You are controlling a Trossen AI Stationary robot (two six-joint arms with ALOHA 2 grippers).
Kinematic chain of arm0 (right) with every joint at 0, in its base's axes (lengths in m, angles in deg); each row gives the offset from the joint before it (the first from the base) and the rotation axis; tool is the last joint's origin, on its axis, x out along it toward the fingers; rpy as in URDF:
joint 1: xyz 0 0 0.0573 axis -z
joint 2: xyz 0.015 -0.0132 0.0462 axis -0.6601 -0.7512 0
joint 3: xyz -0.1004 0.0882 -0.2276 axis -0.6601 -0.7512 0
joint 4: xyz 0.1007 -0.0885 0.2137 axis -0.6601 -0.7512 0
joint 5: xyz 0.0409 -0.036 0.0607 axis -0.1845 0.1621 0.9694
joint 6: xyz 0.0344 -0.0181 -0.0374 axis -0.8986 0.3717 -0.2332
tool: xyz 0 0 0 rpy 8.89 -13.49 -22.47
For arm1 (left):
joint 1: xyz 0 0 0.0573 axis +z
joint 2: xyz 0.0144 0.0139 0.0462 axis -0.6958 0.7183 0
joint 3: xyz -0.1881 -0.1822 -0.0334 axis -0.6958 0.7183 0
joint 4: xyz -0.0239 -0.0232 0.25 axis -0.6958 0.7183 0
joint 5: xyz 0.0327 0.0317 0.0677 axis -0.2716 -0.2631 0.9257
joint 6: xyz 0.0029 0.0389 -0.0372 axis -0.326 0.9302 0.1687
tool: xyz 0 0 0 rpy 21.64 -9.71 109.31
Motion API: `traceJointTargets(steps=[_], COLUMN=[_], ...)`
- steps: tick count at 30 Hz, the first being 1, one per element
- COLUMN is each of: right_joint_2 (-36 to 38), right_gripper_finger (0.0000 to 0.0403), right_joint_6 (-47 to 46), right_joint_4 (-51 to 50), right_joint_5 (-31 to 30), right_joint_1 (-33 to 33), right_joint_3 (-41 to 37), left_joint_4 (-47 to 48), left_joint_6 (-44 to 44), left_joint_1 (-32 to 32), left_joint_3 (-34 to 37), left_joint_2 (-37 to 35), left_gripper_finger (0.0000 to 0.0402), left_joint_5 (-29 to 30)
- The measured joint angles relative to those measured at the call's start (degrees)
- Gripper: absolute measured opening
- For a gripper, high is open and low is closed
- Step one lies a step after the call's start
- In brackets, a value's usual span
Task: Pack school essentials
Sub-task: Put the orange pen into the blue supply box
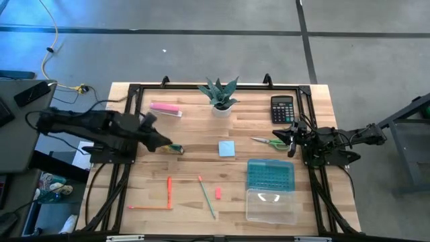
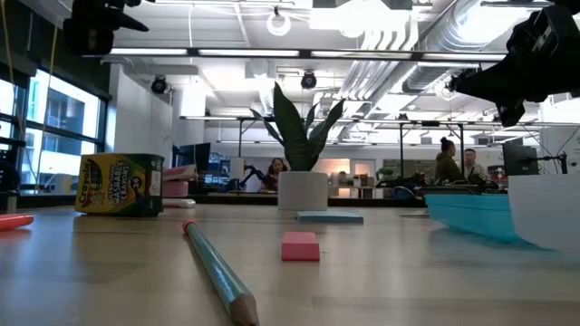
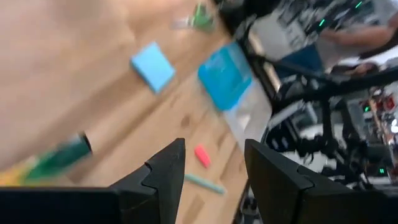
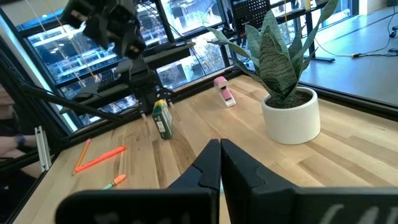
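Left gripper hangs at nine o'clock of the table, jaws apart, just beside the crayon box. Right gripper at three o'clock, jaws together, beside the scissors; notepad lies mid-table

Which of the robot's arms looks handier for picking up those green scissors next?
Probably the right. Its hand hovers just beside the green-handled scissors, near the open blue case. The left hand is far across the table by the crayon box.
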Motion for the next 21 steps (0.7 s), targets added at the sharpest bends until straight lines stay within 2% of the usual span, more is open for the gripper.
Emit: traceJointTargets(steps=[10, 21], right_joint_2=[-0.02, -0.01], right_gripper_finger=[0.0000, 0.0000], right_joint_6=[0.01, 0.01], right_joint_4=[0.00, 0.00], right_joint_5=[0.00, 0.00], right_joint_1=[0.02, -0.01], right_joint_3=[0.01, 0.01], left_joint_4=[1.95, 1.90], left_joint_6=[-18.52, -37.91], left_joint_1=[-13.71, -24.84], left_joint_3=[-0.02, -0.02], left_joint_2=[12.17, 24.27], left_gripper_finger=[0.0156, 0.0156], left_joint_5=[2.90, 3.28])
